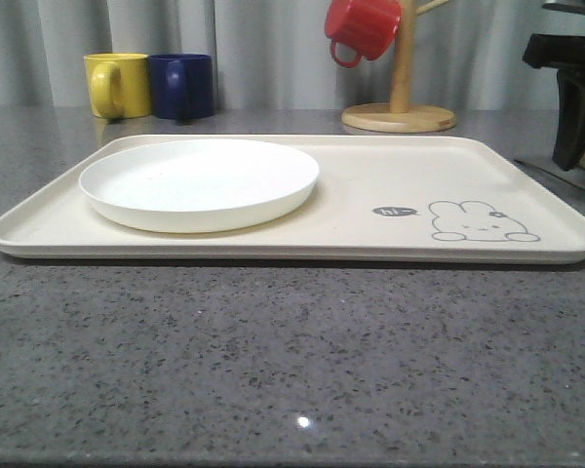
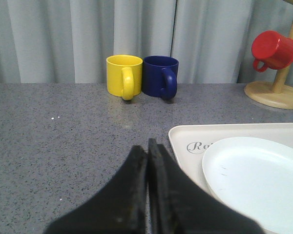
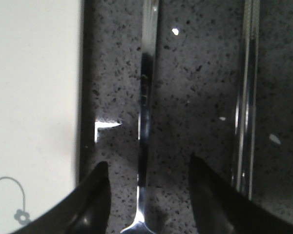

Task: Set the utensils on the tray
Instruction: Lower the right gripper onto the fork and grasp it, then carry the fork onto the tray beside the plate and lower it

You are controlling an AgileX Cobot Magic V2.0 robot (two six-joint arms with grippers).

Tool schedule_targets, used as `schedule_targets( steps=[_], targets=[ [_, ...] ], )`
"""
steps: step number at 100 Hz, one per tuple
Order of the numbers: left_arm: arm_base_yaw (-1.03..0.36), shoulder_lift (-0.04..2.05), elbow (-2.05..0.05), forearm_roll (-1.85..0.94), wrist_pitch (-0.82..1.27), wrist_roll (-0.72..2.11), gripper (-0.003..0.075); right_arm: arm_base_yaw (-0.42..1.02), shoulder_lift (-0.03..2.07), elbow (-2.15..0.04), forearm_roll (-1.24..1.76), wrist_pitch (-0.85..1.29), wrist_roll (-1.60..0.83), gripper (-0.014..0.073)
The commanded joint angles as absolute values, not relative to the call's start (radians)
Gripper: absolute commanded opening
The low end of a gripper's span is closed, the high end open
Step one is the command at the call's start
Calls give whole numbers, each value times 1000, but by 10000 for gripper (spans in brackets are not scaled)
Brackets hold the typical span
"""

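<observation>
Straddling a shiny utensil handle [image 3: 145, 97] on the grey worktop [image 1: 273, 370] just off the cream tray's [image 1: 390, 195] right edge, right gripper [image 3: 146, 195] is spread wide, chopsticks [image 3: 246, 97] alongside, while left gripper [image 2: 147, 161] sits pinched closed, empty.

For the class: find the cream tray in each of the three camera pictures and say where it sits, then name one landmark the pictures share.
Front view: tray spans the middle, holding the white plate.
Left wrist view: its corner lies lower right.
Right wrist view: its edge runs along the left.
Shared landmark: the speckled grey countertop.
</observation>
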State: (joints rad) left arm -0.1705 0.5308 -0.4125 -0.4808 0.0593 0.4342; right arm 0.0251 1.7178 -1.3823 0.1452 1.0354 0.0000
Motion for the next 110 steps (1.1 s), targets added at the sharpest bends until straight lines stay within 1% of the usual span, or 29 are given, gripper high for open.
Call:
schedule_targets(
  steps=[1, 25, 35, 42, 61, 68, 71, 92, 110],
  targets=[
    [-178, 535, -441, -485, -15, 430, -18, 26, 1688, -1417, 143, 1021, -18, 383],
    [-178, 535, -441, -485, -15, 430, -18, 26, 1729, -1417, 143, 1027, -18, 383],
    [-178, 535, -441, -485, -14, 430, -18, 26, 1731, -1417, 143, 1032, -18, 367],
    [-178, 535, -441, -485, -14, 430, -18, 26, 1731, -1417, 143, 1038, -18, 318],
    [-178, 535, -441, -485, -14, 430, -18, 26, 1730, -1417, 143, 1059, -18, 102],
    [-178, 535, -441, -485, -14, 430, -18, 26, 1729, -1419, 143, 1059, -18, 33],
    [-178, 535, -441, -485, -14, 430, -18, 26, 1729, -1422, 143, 1059, -18, 16],
    [-178, 535, -441, -485, -14, 430, -18, 26, 1714, -1470, 143, 1089, -9, 10],
    [-178, 535, -441, -485, -14, 430, -18, 33, 1638, -1505, 143, 1112, 59, 10]
  ],
)
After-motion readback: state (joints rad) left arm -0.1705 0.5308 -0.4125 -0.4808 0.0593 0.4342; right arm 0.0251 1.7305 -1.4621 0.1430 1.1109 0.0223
